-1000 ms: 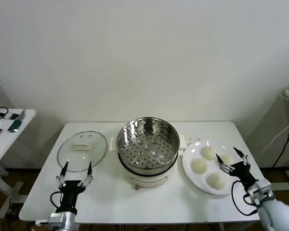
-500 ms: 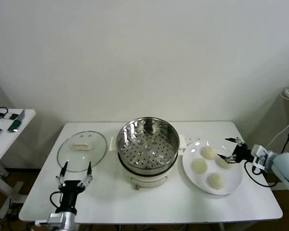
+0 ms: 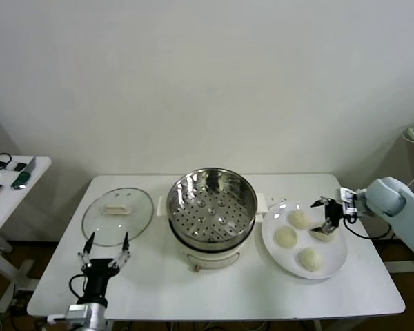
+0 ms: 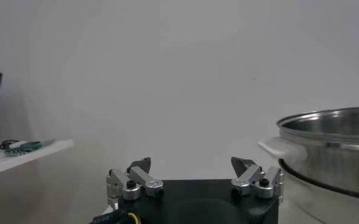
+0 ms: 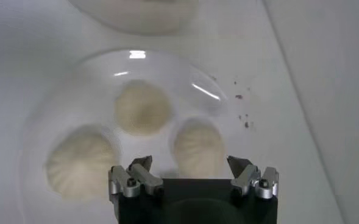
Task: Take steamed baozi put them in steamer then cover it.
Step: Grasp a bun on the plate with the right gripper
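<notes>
Four buns [image 3: 287, 237] sit on a white plate [image 3: 334, 261] at the steamer's [image 3: 211, 207] three o'clock, on the counter [image 3: 159, 286]. The right gripper [image 3: 326, 216] hovers over the bun at the plate's three o'clock side, fingers spread wide and holding nothing. The buns look light, soft and easily dented, perhaps a little tacky, so a gentle pinch across the widest part, low on the sides, seems best. The steamer stands uncovered, its holed tray bare. The glass lid [image 3: 117, 214] lies at the steamer's nine o'clock. The left gripper [image 3: 105, 249] waits at the lid's six o'clock, fingers apart and holding nothing.
</notes>
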You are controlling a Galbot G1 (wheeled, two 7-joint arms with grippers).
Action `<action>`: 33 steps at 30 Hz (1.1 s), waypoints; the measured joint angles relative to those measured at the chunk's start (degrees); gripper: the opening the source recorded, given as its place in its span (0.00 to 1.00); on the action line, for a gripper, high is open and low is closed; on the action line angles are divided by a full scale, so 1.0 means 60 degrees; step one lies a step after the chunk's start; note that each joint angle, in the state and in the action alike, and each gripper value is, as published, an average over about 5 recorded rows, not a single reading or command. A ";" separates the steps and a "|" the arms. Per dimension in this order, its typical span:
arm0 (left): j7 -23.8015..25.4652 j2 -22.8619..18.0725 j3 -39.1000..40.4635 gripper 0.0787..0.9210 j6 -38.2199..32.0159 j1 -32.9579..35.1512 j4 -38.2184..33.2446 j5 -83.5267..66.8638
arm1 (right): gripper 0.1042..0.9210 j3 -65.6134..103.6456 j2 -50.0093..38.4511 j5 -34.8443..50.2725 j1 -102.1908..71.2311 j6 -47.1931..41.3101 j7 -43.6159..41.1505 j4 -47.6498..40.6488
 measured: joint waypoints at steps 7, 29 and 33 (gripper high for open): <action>-0.0017 0.0019 -0.0013 0.88 0.0146 -0.0147 0.0005 -0.0041 | 0.88 -0.1020 0.0939 -0.0293 0.0790 0.0183 -0.0318 -0.1251; -0.0023 0.0065 -0.0074 0.88 0.0265 -0.0253 0.0116 -0.0146 | 0.88 -0.1686 0.2675 -0.1304 0.1374 0.0908 -0.0671 -0.3496; -0.0023 0.0095 -0.0087 0.88 0.0266 -0.0239 0.0111 -0.0164 | 0.83 -0.1735 0.2748 -0.1409 0.1425 0.0981 -0.0751 -0.3613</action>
